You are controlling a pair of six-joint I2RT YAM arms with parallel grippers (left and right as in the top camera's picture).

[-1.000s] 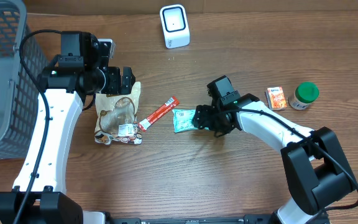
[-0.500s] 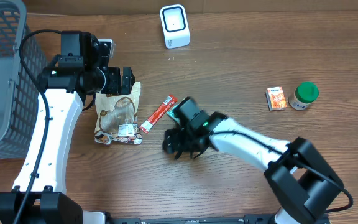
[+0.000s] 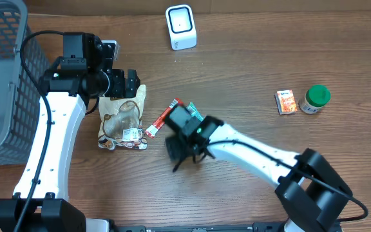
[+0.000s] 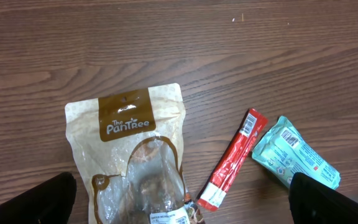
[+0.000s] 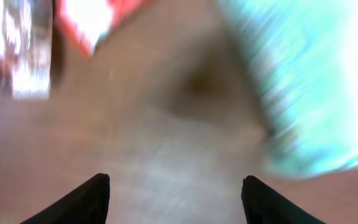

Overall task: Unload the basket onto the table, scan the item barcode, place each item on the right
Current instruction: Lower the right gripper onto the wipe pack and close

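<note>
Glossy pouch (image 4: 128,140), slim red stick (image 4: 235,158), woodgrain table (image 4: 166,43).

The beige and clear plastic snack pouch (image 4: 129,143) carries the brand "The PanTree" in pale letters on its brown top band. The white sticker at its lower edge is too small to read. The thin red foil stick pack (image 4: 232,162) shows a barcode on its white upper end, digits unreadable. The teal plastic packet (image 4: 297,155) has a white printed panel, illegible. Print on the small orange carton (image 3: 286,102) and the green-lidded jar (image 3: 314,98) cannot be read.
</note>
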